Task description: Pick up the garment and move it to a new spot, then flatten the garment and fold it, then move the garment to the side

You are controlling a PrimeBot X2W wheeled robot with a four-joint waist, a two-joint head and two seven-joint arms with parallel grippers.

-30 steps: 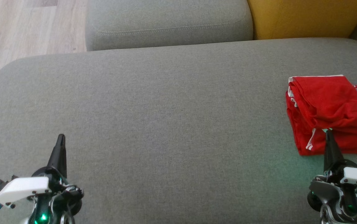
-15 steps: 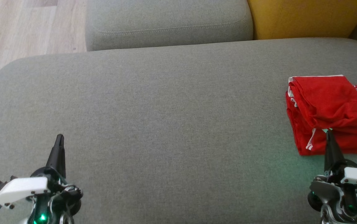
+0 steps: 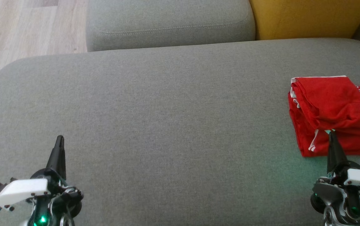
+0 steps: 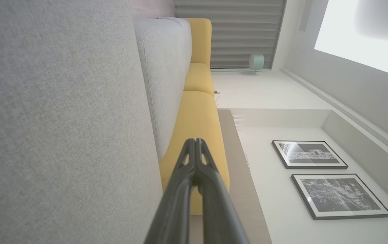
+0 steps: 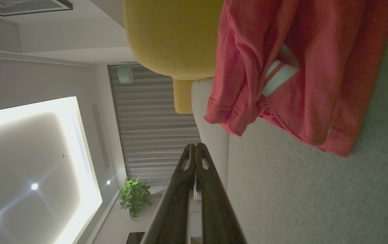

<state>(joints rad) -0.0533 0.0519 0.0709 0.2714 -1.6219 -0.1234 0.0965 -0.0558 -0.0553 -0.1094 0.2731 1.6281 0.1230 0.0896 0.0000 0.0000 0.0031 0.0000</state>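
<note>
Head view: folded red garment (image 3: 334, 116) lies at the sofa cushion's (image 3: 167, 125) right edge, right gripper (image 3: 331, 133) near it, left gripper (image 3: 60, 137) well apart. Left wrist view: fingers together, empty. Right wrist view: likewise. Hazard: nudging the loose top fold could undo it.

The garment (image 3: 334, 110) lies on the seat cushion (image 3: 167, 119), far right, with the right gripper (image 3: 331, 134) just before it (left gripper (image 3: 60, 138) well apart, near left); a back cushion (image 3: 167, 22) lies behind.
</note>
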